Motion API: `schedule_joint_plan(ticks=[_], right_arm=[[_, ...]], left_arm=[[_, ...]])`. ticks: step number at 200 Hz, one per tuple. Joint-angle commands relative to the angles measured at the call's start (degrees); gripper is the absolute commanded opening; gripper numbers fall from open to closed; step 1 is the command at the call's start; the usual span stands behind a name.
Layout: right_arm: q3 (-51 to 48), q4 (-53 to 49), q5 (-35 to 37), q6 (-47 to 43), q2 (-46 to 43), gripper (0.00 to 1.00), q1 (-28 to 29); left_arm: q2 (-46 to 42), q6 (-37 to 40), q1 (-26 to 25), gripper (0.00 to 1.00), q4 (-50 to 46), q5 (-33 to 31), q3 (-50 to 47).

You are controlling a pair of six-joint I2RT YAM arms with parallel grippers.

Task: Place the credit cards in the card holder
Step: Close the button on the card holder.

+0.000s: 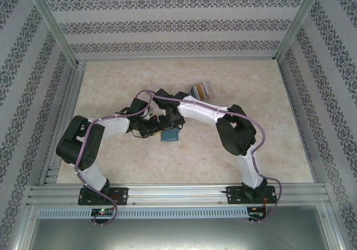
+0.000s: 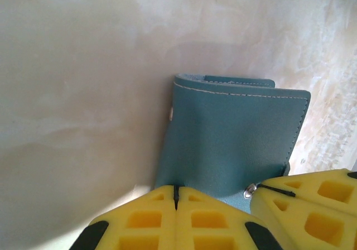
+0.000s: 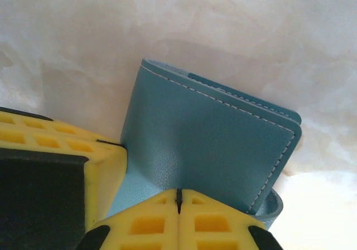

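Note:
The teal card holder [image 1: 169, 135] lies mid-table between my two grippers. The left wrist view has it [image 2: 234, 138] rising from my left gripper [image 2: 176, 190], whose yellow jaws are pinched on its near edge. My right gripper's fingers [image 2: 312, 197] press in at the lower right, beside the pale snap stud [image 2: 249, 191]. From the right wrist, the stitched cover [image 3: 212, 144] runs down into my right gripper [image 3: 179, 194], also shut on it. The left gripper's fingers [image 3: 56, 144] touch its left corner. The credit cards [image 1: 201, 89] lie fanned behind the right arm.
The beige marbled table top [image 1: 111, 88] is boxed in by patterned walls and aluminium rails [image 1: 178, 194]. Both arms bend inward and crowd the middle. Open table lies to the far left, the right and the back.

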Motion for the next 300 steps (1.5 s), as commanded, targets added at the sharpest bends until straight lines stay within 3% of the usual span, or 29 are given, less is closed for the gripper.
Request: schedule_joint_plan(ticks=[1,36,74,101,182,225,285,300], right_arm=[[-0.4,-0.9,0.2,0.1,-3.4,0.0,0.5],[1.5,-4.5,3.8,-0.7,-7.1,0.12,0.7],[3.0,-9.5,5.2,-1.6,-5.2,0.26,0.7],[3.4,-10.6,6.2,-1.6,-2.9,0.29,1.1],[7.8,-13.0,7.6,-1.8,2.9,0.28,2.1],[8.9,-14.4,9.6,-1.8,4.0,0.2,2.0],[10.1,-15.5,10.0,-2.0,4.9,0.22,2.1],[10.1,-15.7,10.3,-1.8,4.8,0.16,2.2]], left_arm=[[2.1,0.8,-0.5,0.03,0.1,-0.7,-0.1],[2.6,0.6,-0.5,0.03,0.4,-0.4,0.2],[2.3,0.8,-0.5,0.03,0.1,-0.5,0.4],[2.4,0.5,-0.5,0.03,0.6,-0.4,0.2],[2.6,0.4,-0.5,0.03,1.2,-0.3,-0.4],[2.9,0.3,-0.5,0.03,1.6,-0.3,-0.5],[3.3,0.2,-0.5,0.03,2.0,0.0,-0.5],[3.2,0.2,-0.5,0.03,2.1,0.0,-0.7]])
